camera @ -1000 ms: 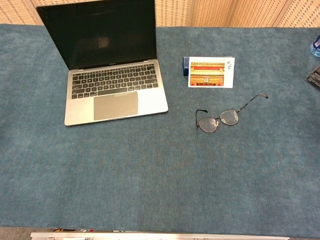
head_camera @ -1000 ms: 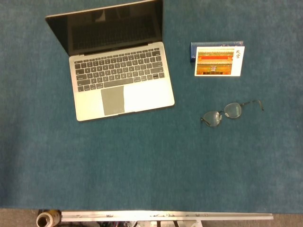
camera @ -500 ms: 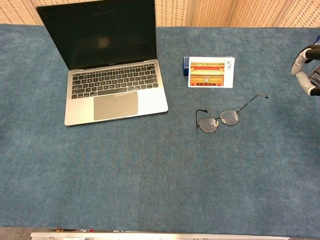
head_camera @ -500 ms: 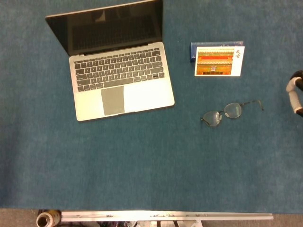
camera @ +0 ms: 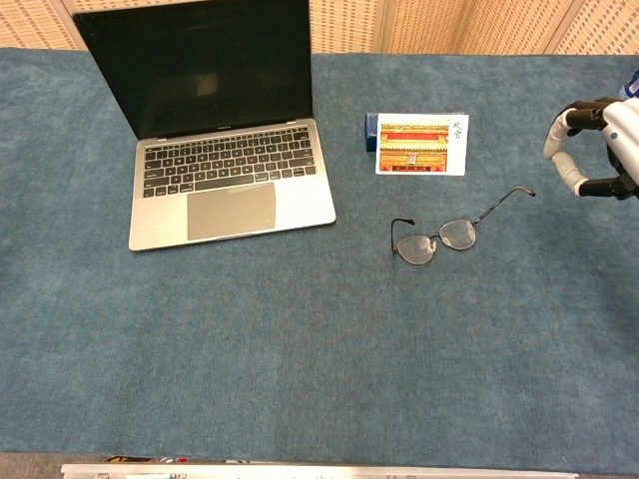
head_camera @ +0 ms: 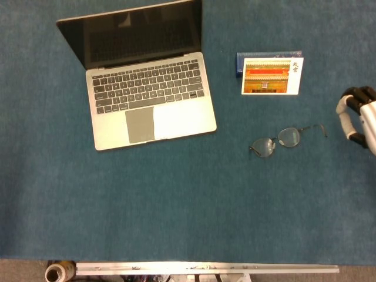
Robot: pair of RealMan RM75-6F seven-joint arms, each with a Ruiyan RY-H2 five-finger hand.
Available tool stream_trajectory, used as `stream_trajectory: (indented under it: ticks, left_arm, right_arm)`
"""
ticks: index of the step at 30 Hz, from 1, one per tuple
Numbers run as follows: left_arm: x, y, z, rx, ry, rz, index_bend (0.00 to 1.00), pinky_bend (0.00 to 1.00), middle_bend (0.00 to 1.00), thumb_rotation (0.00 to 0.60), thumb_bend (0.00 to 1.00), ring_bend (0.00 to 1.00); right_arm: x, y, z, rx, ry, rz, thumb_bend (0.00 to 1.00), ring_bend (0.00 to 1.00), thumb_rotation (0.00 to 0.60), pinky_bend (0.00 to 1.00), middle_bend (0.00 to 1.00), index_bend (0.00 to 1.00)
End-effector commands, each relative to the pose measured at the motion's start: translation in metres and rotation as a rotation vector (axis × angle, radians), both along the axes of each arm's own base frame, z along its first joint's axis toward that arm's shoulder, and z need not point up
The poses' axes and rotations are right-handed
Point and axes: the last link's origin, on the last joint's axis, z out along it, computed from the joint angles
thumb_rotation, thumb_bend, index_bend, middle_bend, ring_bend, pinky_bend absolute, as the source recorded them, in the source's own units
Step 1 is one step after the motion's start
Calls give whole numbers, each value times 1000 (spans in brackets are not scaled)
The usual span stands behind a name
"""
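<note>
The glasses (head_camera: 286, 140) lie lenses-up on the blue cloth (head_camera: 176, 200), below the postcard (head_camera: 272, 76) and well right of the open laptop (head_camera: 147, 100). My right hand (head_camera: 356, 116) hangs just right of their outstretched temple arm, fingers curved apart, holding nothing. Coming in low, I risk nudging that thin arm and spinning the frame away.

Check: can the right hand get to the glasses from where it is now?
Probably yes. The right hand sits at the table's right edge holding nothing, and only bare blue cloth lies between it and the glasses. The postcard sits farther back, out of the path.
</note>
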Motion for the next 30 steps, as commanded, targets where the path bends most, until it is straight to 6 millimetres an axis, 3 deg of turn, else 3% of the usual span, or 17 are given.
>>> stream_trajectory:
  ticks: [1, 30]
  left_arm:
    - [0, 0, 0, 2, -2, -1, 538, 530, 507, 600, 354, 388]
    - [1, -2, 4, 10, -11, -4, 538, 530, 509, 600, 354, 388]
  right_arm:
    - [2, 0, -3, 8, -3, 7, 472, 379, 600, 684, 455, 541]
    - [24, -4, -47, 119, -20, 51, 462, 379, 600, 684, 460, 541]
